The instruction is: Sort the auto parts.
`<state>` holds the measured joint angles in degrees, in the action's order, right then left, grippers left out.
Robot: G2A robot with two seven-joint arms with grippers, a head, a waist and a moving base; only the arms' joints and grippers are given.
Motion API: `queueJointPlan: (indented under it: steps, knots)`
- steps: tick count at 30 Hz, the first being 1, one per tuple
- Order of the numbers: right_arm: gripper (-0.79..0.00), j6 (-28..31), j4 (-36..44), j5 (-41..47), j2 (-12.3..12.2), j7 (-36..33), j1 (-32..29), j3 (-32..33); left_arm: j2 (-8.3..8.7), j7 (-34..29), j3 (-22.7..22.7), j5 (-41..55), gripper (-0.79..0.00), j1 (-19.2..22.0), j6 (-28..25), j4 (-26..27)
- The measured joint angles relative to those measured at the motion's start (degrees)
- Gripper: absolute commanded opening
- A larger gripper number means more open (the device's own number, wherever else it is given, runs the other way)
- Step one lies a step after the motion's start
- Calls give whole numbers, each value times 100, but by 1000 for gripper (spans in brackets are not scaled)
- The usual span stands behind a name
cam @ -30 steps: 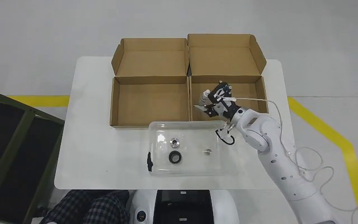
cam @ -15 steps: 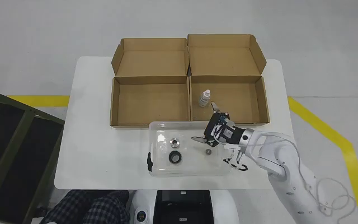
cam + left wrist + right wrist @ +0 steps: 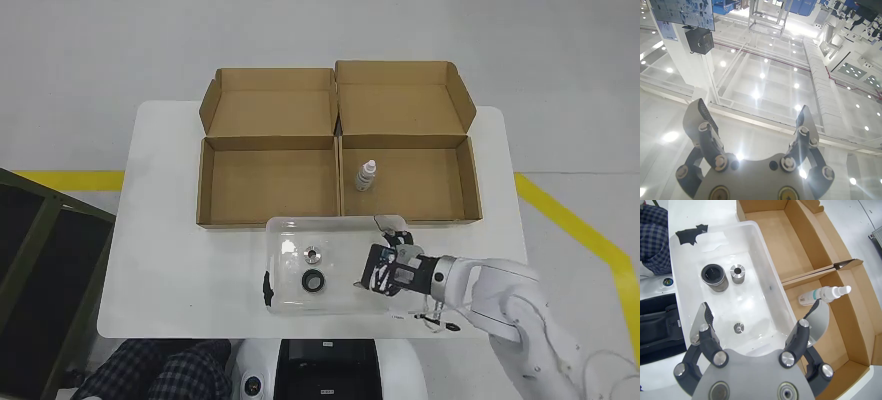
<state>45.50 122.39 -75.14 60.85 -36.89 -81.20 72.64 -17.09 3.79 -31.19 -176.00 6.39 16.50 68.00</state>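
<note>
Hovering over the right end of the clear plastic tray (image 3: 335, 222) (image 3: 764, 256), the right gripper (image 3: 372, 275) (image 3: 761, 306) is seen with its jaws spread wide and nothing held between them. A small silver conical part (image 3: 739, 328) is noted on the tray floor directly beneath the gap between the fingers, untouched. Two further parts are recorded standing upright toward the tray's left half, just beside each other but apart: a larger cylindrical bushing with a black bore (image 3: 314, 283) (image 3: 714, 277) and a smaller slotted metal sleeve (image 3: 313, 254) (image 3: 737, 274). A torn piece of black tape (image 3: 267, 290) (image 3: 691, 234) is stuck on the tray's left end. Behind the tray, two open cardboard boxes are set side by side on the white table (image 3: 170, 250), their lids folded back. The left box (image 3: 268, 185) (image 3: 787, 237) shows a bare floor. In the right box (image 3: 430, 180) (image 3: 848, 323) a small white spray bottle (image 3: 366, 176) (image 3: 823, 293) is standing upright near the wall shared with the left box. The left gripper (image 3: 752, 106) is observed pointed up at the ceiling lights, jaws parted and nothing grasped
</note>
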Motion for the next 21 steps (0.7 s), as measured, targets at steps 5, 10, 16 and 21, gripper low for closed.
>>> queueJointPlan:
  steps: [5,10,16,21]
  knots:
    - [0,100,-72,-343,-29,-40,-62,-106,0,0,0,0,0,0,0,0]
    - [0,169,-175,-670,-51,-88,-48,-232,0,0,0,0,0,0,0,0]
    - [0,213,-312,-884,-63,-152,0,-401,0,0,0,0,0,0,0,0]
    - [0,198,-517,-923,-59,-242,132,-533,0,0,0,0,0,0,0,0]
